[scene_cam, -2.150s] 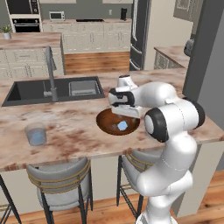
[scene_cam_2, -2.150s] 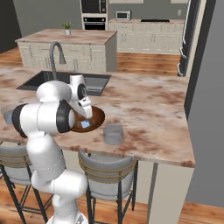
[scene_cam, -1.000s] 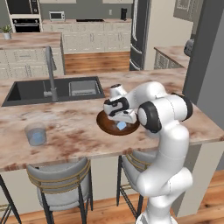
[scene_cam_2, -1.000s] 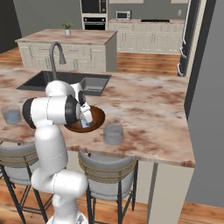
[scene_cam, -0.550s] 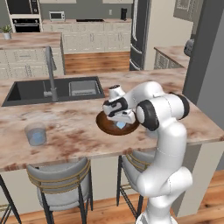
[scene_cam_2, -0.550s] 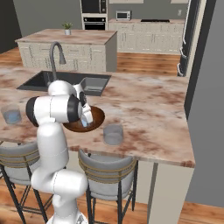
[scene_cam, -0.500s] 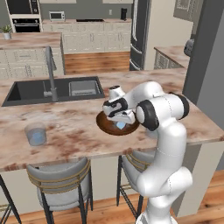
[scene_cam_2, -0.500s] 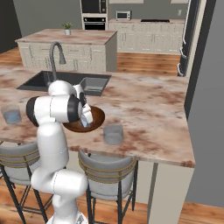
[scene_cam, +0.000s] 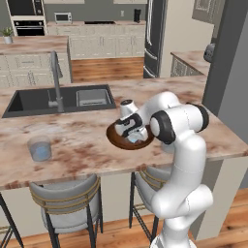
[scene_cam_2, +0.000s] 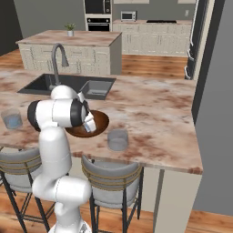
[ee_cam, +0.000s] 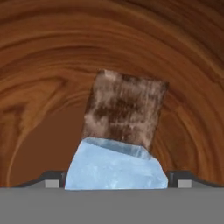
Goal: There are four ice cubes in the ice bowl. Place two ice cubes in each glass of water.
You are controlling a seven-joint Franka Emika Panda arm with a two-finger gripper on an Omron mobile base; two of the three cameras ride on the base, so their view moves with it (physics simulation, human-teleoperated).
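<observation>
left base view puts one glass of water (scene_cam: 39, 148) on the bench (scene_cam: 82, 145) well off to the left of my pincer (scene_cam: 131, 137), near the front edge. my pincer is down inside the ice bowl (scene_cam: 117, 139), which sits on the bench right of the sink (scene_cam: 58, 99). hand view shows an ice cube (ee_cam: 116, 166) close up between my two fingertips (ee_cam: 51, 179), over the bowl's wood; i cannot tell whether the jaws press on it or stand just clear. right base view has the second glass of water (scene_cam_2: 118, 139) just to the right of the bowl and my pincer (scene_cam_2: 89, 125).
</observation>
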